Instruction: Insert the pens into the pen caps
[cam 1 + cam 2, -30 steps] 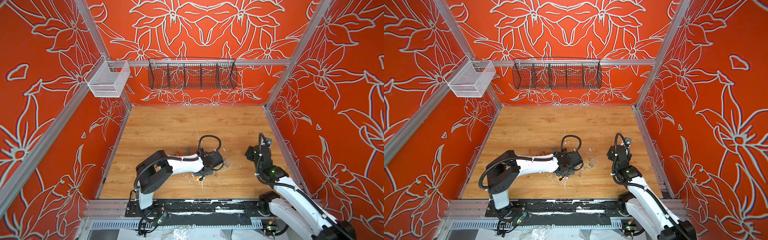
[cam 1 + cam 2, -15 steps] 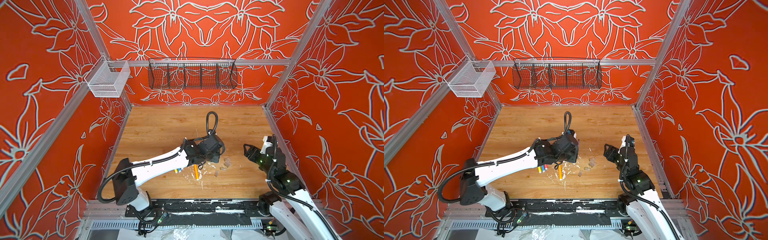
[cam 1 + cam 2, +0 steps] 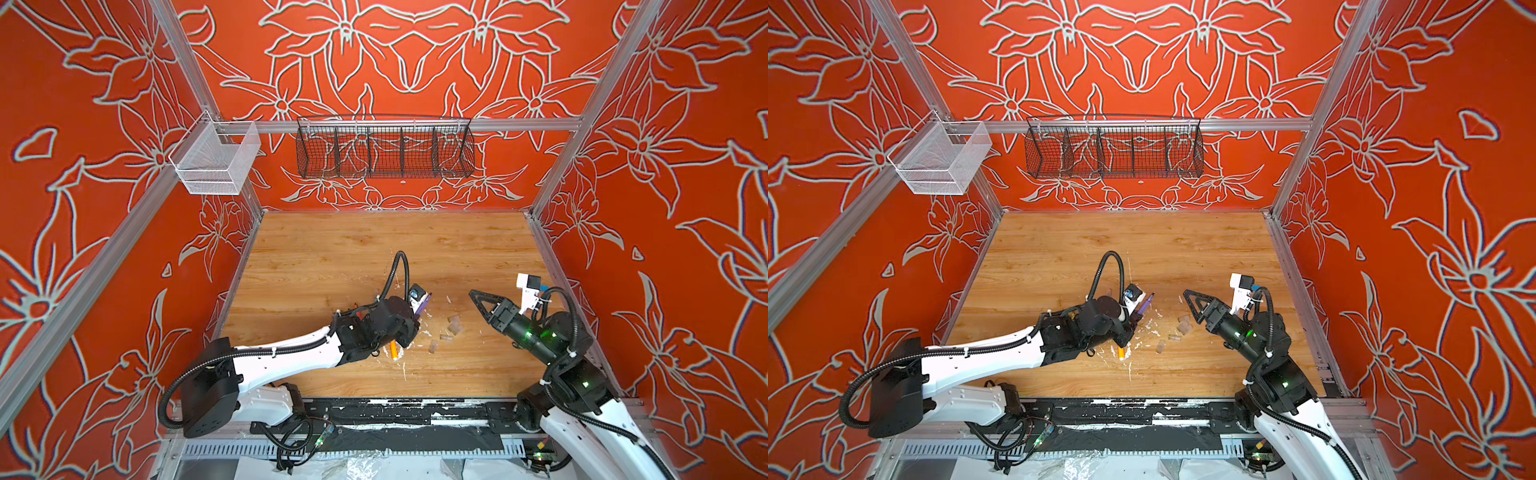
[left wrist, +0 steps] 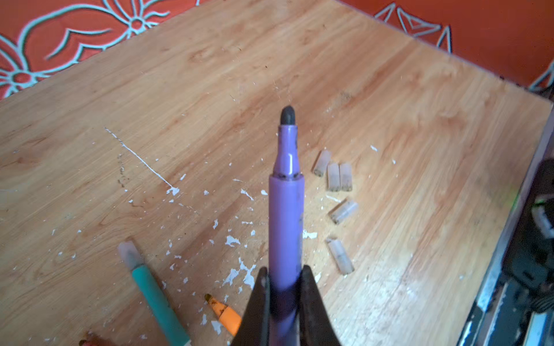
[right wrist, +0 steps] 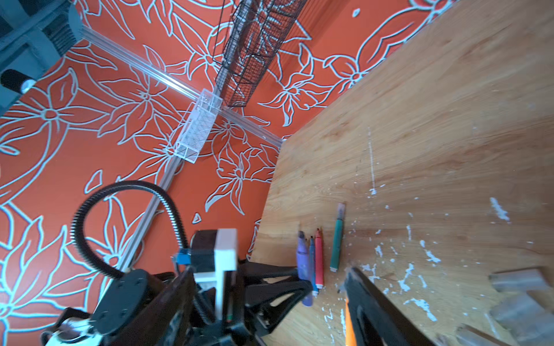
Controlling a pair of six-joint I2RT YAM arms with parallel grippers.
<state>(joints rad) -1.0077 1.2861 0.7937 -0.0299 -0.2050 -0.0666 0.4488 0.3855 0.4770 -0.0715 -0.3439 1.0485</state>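
My left gripper (image 4: 283,277) is shut on a purple pen (image 4: 286,209), held off the table with its dark bare tip pointing away; both top views show this pen (image 3: 424,305) (image 3: 1144,307). Several clear pen caps (image 4: 338,176) (image 3: 453,324) (image 3: 1183,326) lie loose on the wood just right of it. My right gripper (image 3: 478,300) (image 3: 1192,300) hovers open and empty beside those caps, its tips facing the left gripper. An orange pen (image 4: 224,311) (image 3: 392,349) lies uncapped under the left wrist. A teal pen (image 4: 150,287) (image 5: 337,242) wears a clear cap. Blue (image 5: 312,260) and red (image 5: 319,260) pens lie beside it.
White flecks (image 4: 236,275) litter the wooden table (image 3: 374,249) around the pens. A black wire basket (image 3: 384,147) hangs on the back wall and a white mesh basket (image 3: 216,160) on the left wall. Metal rails edge the table's sides and front.
The left arm has stretched out from a folded pose and carried the purple pen up and rightward. The right arm has tipped its gripper up and leftward towards the caps.
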